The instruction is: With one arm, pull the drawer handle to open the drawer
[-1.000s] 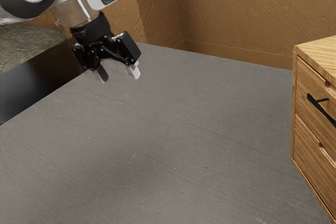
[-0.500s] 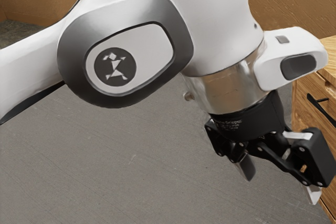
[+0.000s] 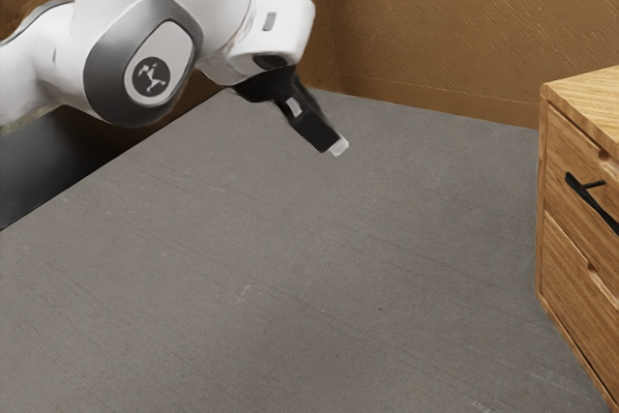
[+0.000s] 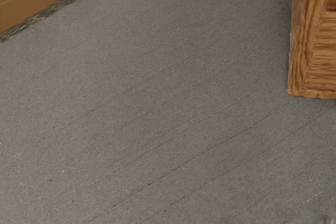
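Gripper [image 3: 333,146] hangs mid-air, well apart fm drawer handle [image 3: 589,197] on wood cabinet [image 3: 571,282] (edge-on to cam: open/closed, can't tell).

Arm [image 3: 145,70] enters from exterior view's upper left, wrist [image 3: 274,34] tilted downward toward exterior view's right.

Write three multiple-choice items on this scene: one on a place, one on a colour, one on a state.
1. In the exterior view, the cabinet stands: A at the left, B at the centre, C at the right.
2. The handle is: A black, B white, C red.
3. The upper drawer is: A pulled out, B shut, C removed.
Key: 1 C, it sits at the right edge; 2 A, a black bar on light wood; 3 B, its front lies flush with the cabinet.
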Available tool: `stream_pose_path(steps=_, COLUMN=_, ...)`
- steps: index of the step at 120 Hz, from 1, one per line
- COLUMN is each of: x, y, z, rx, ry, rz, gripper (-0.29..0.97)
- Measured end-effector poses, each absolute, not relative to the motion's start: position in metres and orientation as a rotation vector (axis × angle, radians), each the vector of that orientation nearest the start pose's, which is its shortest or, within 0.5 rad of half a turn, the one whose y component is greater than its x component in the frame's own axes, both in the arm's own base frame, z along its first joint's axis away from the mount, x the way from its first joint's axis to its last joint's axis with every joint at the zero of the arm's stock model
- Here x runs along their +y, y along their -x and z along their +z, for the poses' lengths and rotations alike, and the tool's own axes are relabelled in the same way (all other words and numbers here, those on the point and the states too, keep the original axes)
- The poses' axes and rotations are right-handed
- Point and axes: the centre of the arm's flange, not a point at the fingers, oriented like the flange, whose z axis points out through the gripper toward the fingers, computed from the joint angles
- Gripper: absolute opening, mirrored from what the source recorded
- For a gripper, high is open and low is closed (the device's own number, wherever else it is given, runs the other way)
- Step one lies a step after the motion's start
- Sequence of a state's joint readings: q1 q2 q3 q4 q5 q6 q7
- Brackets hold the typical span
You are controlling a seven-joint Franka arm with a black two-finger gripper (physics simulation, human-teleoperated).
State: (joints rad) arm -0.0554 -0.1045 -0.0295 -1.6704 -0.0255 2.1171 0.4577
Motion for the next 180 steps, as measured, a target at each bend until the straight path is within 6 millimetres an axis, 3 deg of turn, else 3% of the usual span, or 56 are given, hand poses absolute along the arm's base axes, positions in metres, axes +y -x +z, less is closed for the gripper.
stream_pose_path(steps=8, x=-0.152, y=-0.539, z=0.689, rx=1.201, ry=2.699, rz=-0.857, gripper=0.68)
stream_pose_path(steps=11, x=-0.175, y=-0.531, z=0.689, rx=1.31, ry=2.642, rz=-0.869, gripper=0.68)
stream_pose_path(steps=15, x=-0.188, y=-0.525, z=0.69, rx=1.402, ry=2.578, rz=-0.883, gripper=0.68)
stream_pose_path(steps=30, x=-0.178, y=-0.527, z=0.697, rx=1.554, ry=2.4, rz=-0.907, gripper=0.68)
stream_pose_path(steps=53, x=-0.185, y=-0.531, z=0.693, rx=1.777, ry=2.124, rz=-0.917, gripper=0.68)
stream_pose_path(steps=72, x=-0.233, y=-0.515, z=0.682, rx=2.001, ry=1.892, rz=-0.908, gripper=0.68)
stream_pose_path(steps=100, x=-0.266, y=-0.507, z=0.675, rx=2.172, ry=1.657, rz=-0.888, gripper=0.68)
stream_pose_path(steps=117, x=-0.287, y=-0.514, z=0.668, rx=2.246, ry=1.549, rz=-0.869, gripper=0.68)
stream_pose_path(steps=141, x=-0.289, y=-0.526, z=0.684, rx=2.326, ry=1.492, rz=-0.795, gripper=0.68)
stream_pose_path(steps=180, x=-0.278, y=-0.53, z=0.673, rx=2.422, ry=1.448, rz=-0.664, gripper=0.68)
